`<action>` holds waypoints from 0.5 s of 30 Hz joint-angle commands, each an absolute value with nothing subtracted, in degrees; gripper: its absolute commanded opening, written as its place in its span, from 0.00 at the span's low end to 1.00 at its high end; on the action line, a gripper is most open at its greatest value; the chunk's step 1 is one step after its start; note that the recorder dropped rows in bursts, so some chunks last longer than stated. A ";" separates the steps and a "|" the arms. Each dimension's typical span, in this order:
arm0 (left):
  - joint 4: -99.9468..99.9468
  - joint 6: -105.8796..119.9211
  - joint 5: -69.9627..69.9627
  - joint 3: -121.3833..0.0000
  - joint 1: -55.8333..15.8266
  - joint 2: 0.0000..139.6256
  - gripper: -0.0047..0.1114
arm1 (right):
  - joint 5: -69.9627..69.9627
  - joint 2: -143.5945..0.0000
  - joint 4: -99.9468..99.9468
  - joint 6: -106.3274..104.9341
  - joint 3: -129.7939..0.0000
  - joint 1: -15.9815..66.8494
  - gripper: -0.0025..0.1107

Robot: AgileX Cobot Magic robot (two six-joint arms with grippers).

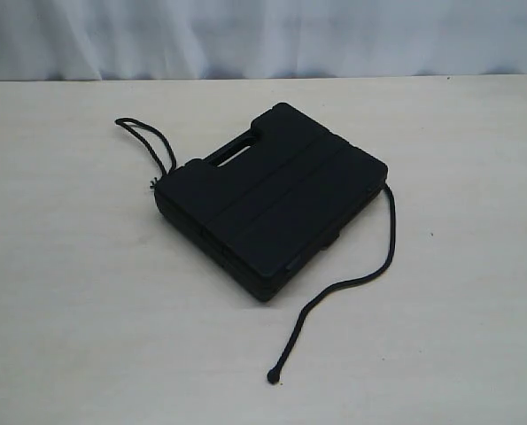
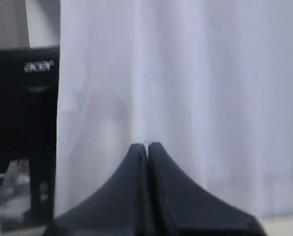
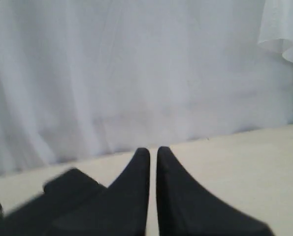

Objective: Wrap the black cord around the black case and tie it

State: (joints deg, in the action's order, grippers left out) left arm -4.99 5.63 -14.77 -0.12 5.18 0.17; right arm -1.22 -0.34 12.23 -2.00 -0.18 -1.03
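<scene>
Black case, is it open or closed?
Closed. The black case lies flat on the table, its ribbed lid down against the base, with nothing inside showing.

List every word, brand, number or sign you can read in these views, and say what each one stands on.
"acer": pale letters on the upper front of the black device at the edge of the left wrist view.
Tiny pale marks on the grey panel above that device: too small to read.
Black case and black cord: no lettering visible in any view.
</scene>
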 commanded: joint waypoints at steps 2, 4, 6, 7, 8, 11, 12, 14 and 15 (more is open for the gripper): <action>-5.75 -20.88 -36.53 0.00 4.75 0.00 0.04 | 17.73 0.00 28.99 5.44 0.00 -1.22 0.06; -5.51 -22.16 -35.29 -0.99 4.75 0.00 0.04 | 26.15 0.00 29.24 5.44 0.00 -1.22 0.06; -4.65 -22.16 -31.96 -3.78 4.75 0.00 0.04 | 33.52 0.00 26.86 8.76 0.00 -1.22 0.06; -4.35 -21.72 -30.59 -5.04 4.75 0.00 0.04 | 34.79 0.00 25.54 11.63 -0.98 -1.22 0.06; -3.36 -20.41 -29.14 -7.13 4.75 0.00 0.04 | 34.71 0.00 22.82 13.94 -2.53 -1.22 0.06; -3.74 -12.80 -28.18 -12.81 4.75 0.28 0.04 | 34.34 0.00 18.37 14.33 -7.58 -1.22 0.06; -3.74 -8.53 -28.18 -16.56 4.75 3.89 0.04 | 34.34 -2.63 17.02 14.33 -11.49 -1.22 0.06; -3.74 -8.16 -28.18 -23.15 4.75 11.38 0.04 | 33.79 -8.71 17.02 14.33 -17.54 -1.22 0.06; -3.74 -8.16 -28.03 -27.71 4.75 17.40 0.04 | 29.28 -14.02 15.28 14.22 -22.91 -1.22 0.06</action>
